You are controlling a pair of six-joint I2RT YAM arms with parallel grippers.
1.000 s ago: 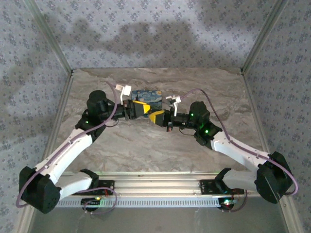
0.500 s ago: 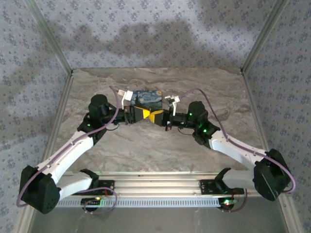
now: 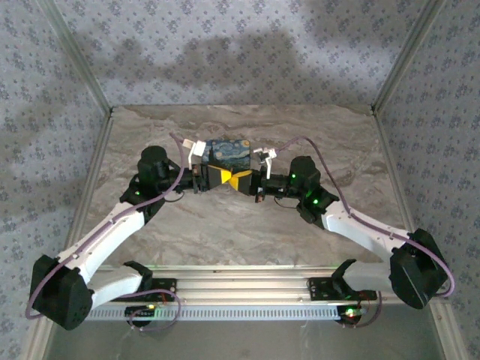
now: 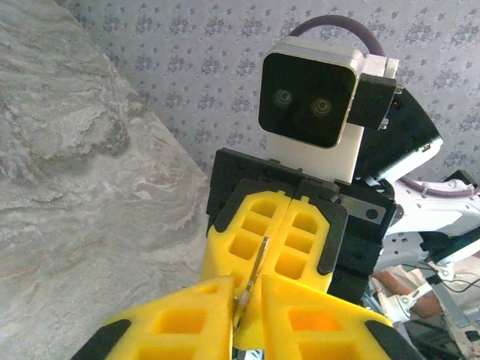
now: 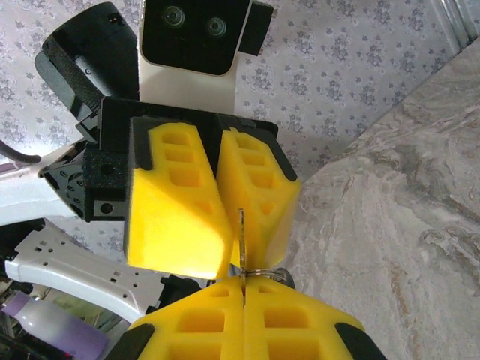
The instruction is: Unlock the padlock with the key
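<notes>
Yellow foam is closest to me. My left pincer (image 4: pixel 236 319) is closing on the bottom of the key (image 4: pixel 259 266). My right pincer (image 5: pixel 241 296) is clamped on that same end, tip to tip with the left one. The key is a thin pale sliver. It sticks up between the two tips, in the air over the tabletop (image 3: pixel 247 225). A little metal loop (image 5: pixel 264 274) sits just beside it.

I think the danger is two grips on one tiny thing. If one arm pulls or twists while the other holds on, the key could bend, tip over or pop out and drop. If one pincer lets go too soon, the key may slip.

A second ago my left pincer was wide apart and a bit away from the right one. Now they touch. Behind them, the painted blue tin (image 3: pixel 227 150) sits where it was.
</notes>
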